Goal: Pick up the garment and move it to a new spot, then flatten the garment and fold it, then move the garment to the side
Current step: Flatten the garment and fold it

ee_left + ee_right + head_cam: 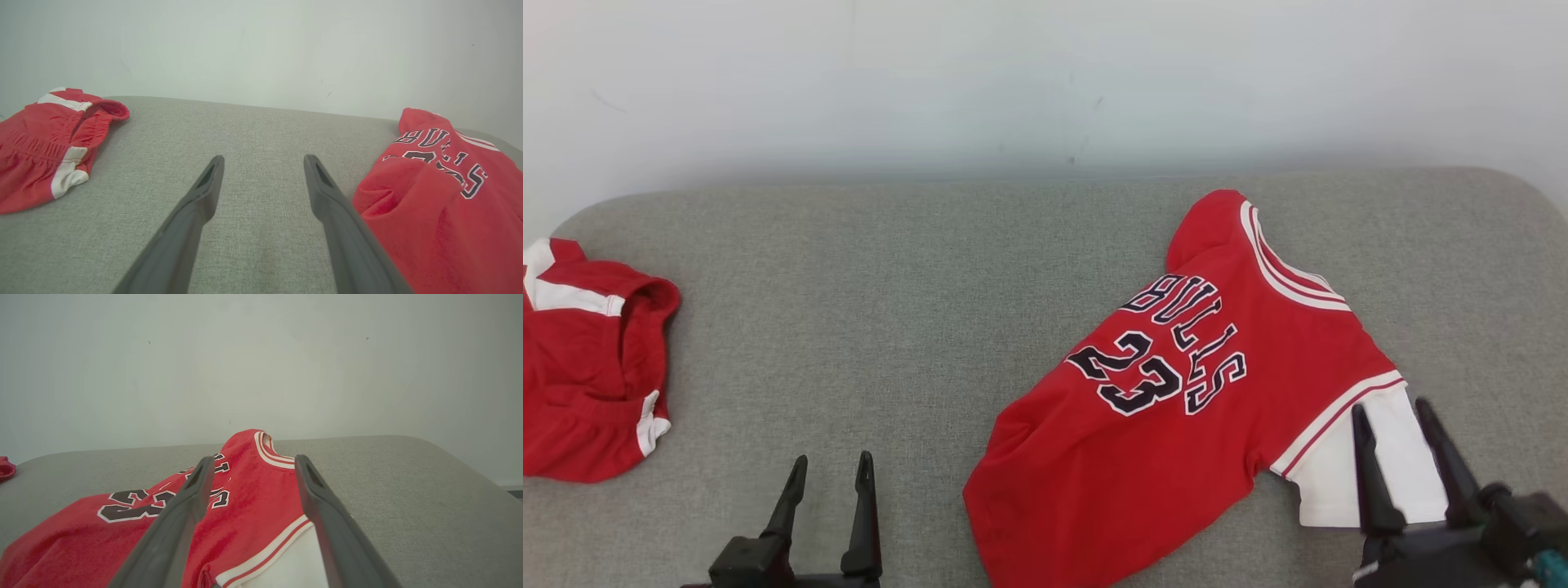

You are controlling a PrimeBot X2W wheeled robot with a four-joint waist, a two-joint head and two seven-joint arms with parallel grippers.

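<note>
The garment [1176, 425] is a red jersey printed with BULLS 23, with a white sleeve [1347, 474]. It lies spread and slightly rumpled on the right half of the grey padded surface [890, 286]. My right gripper [1390, 406] is open at the lower right, its fingers over the white sleeve with nothing between them. In the right wrist view that gripper [254, 457] points along the jersey [253, 506] toward its collar. My left gripper [832, 459] is open at the lower middle over bare fabric, left of the jersey's hem. The left wrist view shows this gripper [264, 157] with the jersey [441, 212] to its right.
A bunched pair of red shorts [588, 384] with white stripes lies at the surface's left edge, also seen as shorts [41, 151] in the left wrist view. A pale wall [1045, 82] rises behind the surface. Bare grey fabric separates the two red pieces.
</note>
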